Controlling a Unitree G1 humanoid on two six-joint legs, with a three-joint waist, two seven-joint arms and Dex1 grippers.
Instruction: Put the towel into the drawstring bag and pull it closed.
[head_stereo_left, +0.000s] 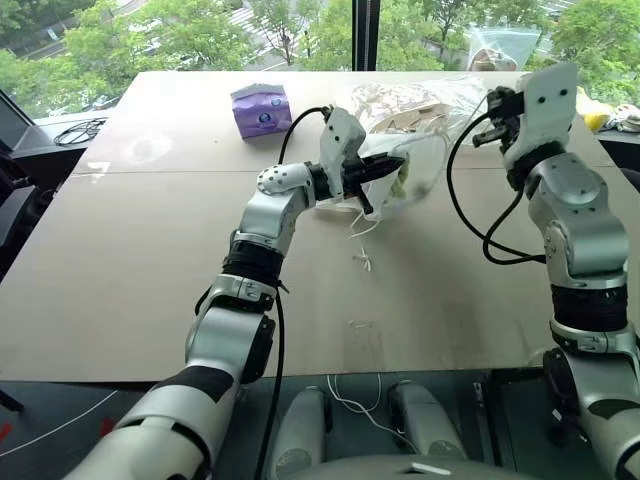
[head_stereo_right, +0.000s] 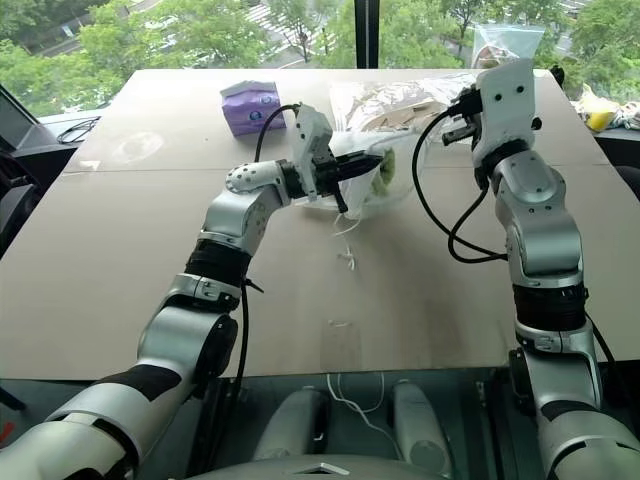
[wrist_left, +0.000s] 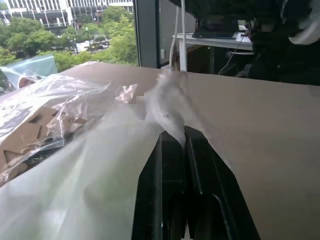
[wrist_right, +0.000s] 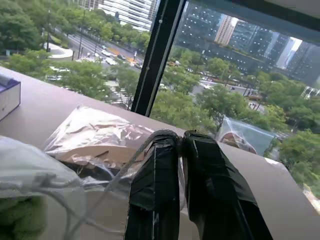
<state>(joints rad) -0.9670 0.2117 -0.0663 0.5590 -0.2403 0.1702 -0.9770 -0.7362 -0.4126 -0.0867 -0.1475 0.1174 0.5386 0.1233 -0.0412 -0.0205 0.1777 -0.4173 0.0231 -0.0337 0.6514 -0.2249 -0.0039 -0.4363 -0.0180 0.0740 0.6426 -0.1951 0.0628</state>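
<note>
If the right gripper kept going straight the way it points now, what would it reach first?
Probably nothing on the table. The right gripper, shut on a white cord, aims upward over the clear plastic bag toward the window; depth is unclear, but the way looks free up to the glass.

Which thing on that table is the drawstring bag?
On the table, look toward the far edge by the window, beside the purple pack. The bag lies in front of a clear plastic bag of beige pieces. It is white, see-through cloth with something green inside and white cords trailing from it.
</note>
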